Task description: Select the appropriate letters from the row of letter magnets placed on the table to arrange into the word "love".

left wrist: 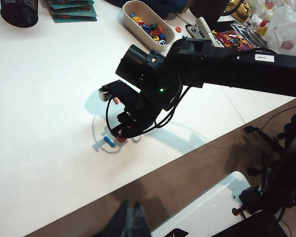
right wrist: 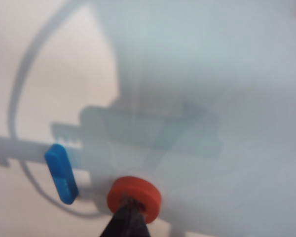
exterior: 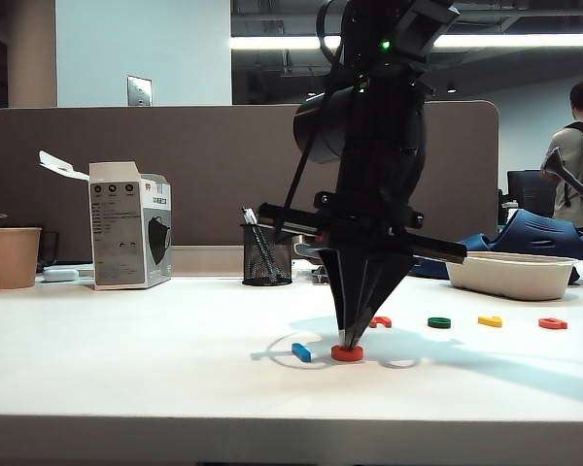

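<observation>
The orange-red ring (exterior: 347,353) lies on the white table (exterior: 126,369), just right of the blue straight bar (exterior: 301,351). My right gripper (exterior: 344,340) points down, shut, with its tips set in the ring's hole; the right wrist view shows the same for the right gripper (right wrist: 130,203), ring (right wrist: 138,193) and bar (right wrist: 62,173). Further back, a row holds an orange-red letter (exterior: 380,321), the dark green e (exterior: 439,322), the yellow V (exterior: 490,320) and another orange-red letter (exterior: 553,323). My left gripper (left wrist: 130,222) hangs shut off the table's front edge, holding nothing.
A white tub (exterior: 510,274) stands at the back right, holding several loose letters as the tub (left wrist: 147,24) appears in the left wrist view. A black mesh pen cup (exterior: 267,254), a white box (exterior: 129,225) and a paper cup (exterior: 14,256) line the back.
</observation>
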